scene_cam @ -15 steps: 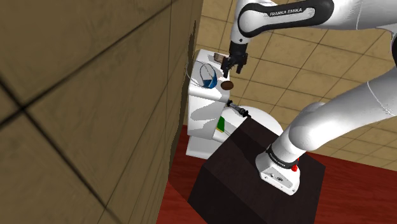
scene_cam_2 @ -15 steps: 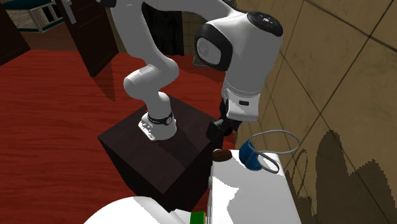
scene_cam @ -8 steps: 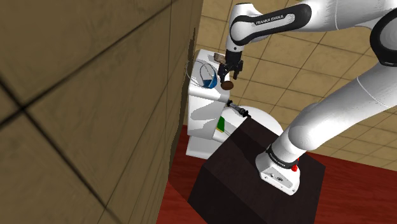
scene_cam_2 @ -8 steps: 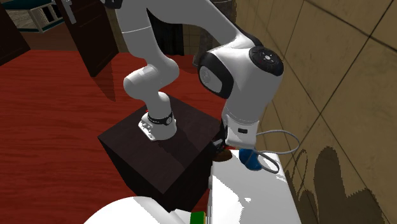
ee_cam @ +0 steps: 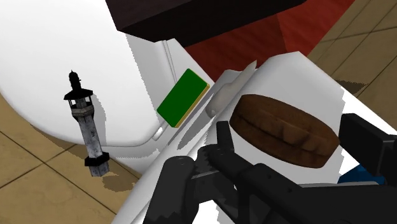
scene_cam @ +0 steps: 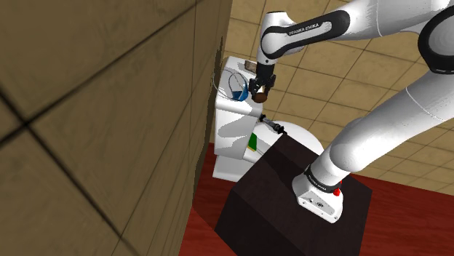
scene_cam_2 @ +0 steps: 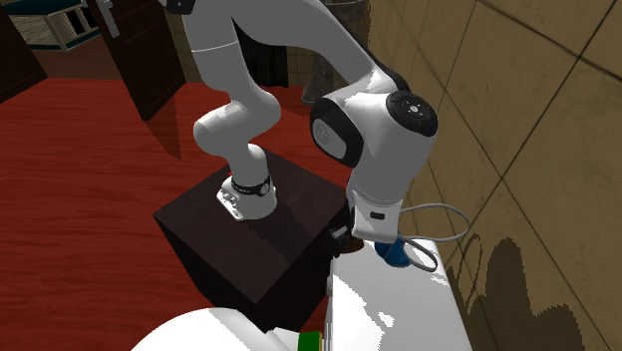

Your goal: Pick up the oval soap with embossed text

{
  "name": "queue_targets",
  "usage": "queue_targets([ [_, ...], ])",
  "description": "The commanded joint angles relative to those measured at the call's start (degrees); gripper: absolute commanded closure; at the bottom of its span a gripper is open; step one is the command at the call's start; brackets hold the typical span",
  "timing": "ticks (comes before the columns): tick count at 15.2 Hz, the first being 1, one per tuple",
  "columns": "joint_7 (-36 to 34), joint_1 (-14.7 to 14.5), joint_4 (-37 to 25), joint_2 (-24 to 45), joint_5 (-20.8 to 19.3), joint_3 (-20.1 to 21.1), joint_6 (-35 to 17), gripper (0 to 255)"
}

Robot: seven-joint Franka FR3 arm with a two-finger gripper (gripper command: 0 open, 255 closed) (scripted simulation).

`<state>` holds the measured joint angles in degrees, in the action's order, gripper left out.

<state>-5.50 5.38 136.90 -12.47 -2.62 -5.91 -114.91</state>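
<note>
The oval brown soap (ee_cam: 283, 130) lies on the white toilet tank lid (ee_cam: 280, 76), its top marked with embossed lines. My gripper (ee_cam: 289, 127) is open and straddles it, one black finger (ee_cam: 219, 143) close beside one end and the other finger (ee_cam: 372, 143) off the opposite end. In the shoulder view the gripper (scene_cam: 260, 90) hangs right down at the soap (scene_cam: 260, 97) on the tank (scene_cam: 233, 109). In the second exterior view the white wrist hides most of the soap (scene_cam_2: 351, 243).
A blue object with a grey cable (scene_cam: 236, 87) lies on the tank by the tan wall (scene_cam: 109, 109). A green sponge (ee_cam: 183, 97) and a slim black object (ee_cam: 86, 127) sit by the white toilet lid (ee_cam: 83, 57). The dark stand (scene_cam: 291, 193) is close by.
The arm has come down over the tank, bringing the open gripper from above the soap to around it. The soap has not moved.
</note>
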Motion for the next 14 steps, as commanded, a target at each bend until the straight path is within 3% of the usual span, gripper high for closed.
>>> queue_targets([
  [1,-0.01,0.01,0.09,0.04,-0.01,-0.01,-0.06,255],
  [7,0.04,0.03,-0.03,0.12,-0.01,-0.03,-0.02,255],
  [14,0.01,0.02,-3.42,-2.18,-0.07,0.14,5.67,255],
])
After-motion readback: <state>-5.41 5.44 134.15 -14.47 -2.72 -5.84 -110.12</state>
